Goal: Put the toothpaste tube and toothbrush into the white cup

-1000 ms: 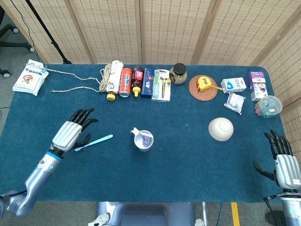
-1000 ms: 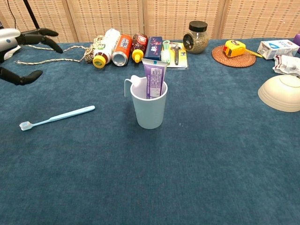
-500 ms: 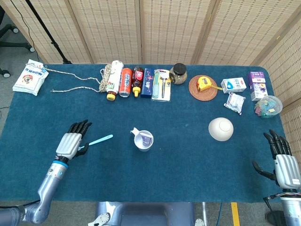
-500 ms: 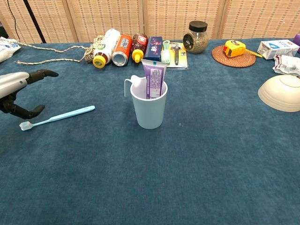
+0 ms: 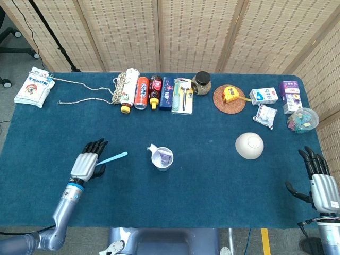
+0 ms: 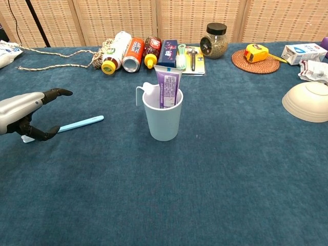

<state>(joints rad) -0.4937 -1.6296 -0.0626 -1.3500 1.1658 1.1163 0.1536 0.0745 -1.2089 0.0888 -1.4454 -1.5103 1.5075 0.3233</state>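
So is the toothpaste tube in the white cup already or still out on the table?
In. The purple toothpaste tube stands upright inside the white cup, its top sticking above the rim. The toothbrush lies outside, flat on the table.

Left hand [image 5: 87, 163] is down low over the table with its silver back facing up and the dark fingers [image 5: 97, 146] pointing away from the robot, a bit spread. From the chest cam the same hand [image 6: 23, 110] comes in from the left edge, upper fingers reaching forward and the thumb [image 6: 43, 135] curled underneath, gap between them, nothing gripped. The forearm runs back toward the robot's body. Right hand [image 5: 320, 183] sits way out on the other side, fingers straight and apart, thumb sticking out sideways, holding nothing.
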